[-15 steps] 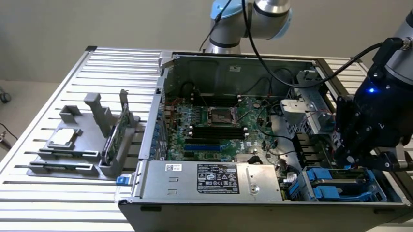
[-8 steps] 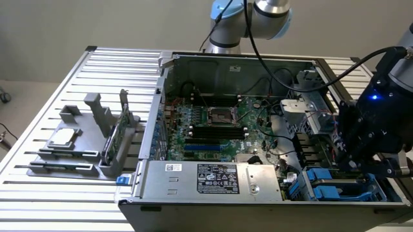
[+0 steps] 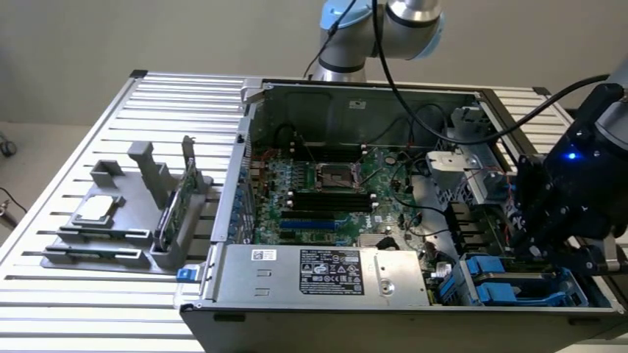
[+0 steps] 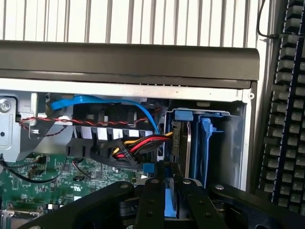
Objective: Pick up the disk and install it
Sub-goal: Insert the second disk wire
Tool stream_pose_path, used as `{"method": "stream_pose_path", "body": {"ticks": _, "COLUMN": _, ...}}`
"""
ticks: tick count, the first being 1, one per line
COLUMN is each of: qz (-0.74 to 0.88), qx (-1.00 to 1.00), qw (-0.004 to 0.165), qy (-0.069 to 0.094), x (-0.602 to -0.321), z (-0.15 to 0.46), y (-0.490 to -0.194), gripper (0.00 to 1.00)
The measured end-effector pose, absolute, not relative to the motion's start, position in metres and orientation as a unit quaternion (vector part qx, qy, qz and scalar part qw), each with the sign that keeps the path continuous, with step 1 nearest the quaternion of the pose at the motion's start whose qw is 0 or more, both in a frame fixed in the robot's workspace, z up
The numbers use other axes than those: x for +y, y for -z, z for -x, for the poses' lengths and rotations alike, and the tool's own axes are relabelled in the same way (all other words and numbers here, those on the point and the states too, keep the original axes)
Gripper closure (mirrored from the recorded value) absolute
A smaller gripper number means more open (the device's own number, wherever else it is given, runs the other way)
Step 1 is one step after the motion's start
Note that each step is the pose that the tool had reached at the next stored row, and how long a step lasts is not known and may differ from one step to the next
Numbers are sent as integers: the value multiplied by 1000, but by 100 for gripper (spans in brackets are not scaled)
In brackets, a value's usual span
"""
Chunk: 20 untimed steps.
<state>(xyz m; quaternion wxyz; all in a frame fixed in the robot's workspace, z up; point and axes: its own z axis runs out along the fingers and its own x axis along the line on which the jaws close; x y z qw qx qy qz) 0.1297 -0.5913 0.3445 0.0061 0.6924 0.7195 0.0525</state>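
- We see our gripper [image 4: 164,200] clamped on the disk [image 4: 170,202], fingers [image 4: 151,200] pinching its blue rail.
- Just ahead of the gripper stands the drive bay [image 4: 224,143], another blue-railed drive [image 4: 183,138] inside.

You see a desk [image 3: 98,132] of pale ribbed metal slats with dark corner caps. Behind it stands a plain beige wall [image 3: 147,37], evenly lit. At the exterior view's left edge, a strip of light floor [image 3: 20,140] lies beside the desk.
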Motion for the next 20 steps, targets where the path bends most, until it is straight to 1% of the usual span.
{"method": "stream_pose_path", "body": {"ticks": 20, "qz": -701, "qx": 710, "qw": -2, "qy": -61, "x": -599, "z": -131, "y": -339, "gripper": 83}}
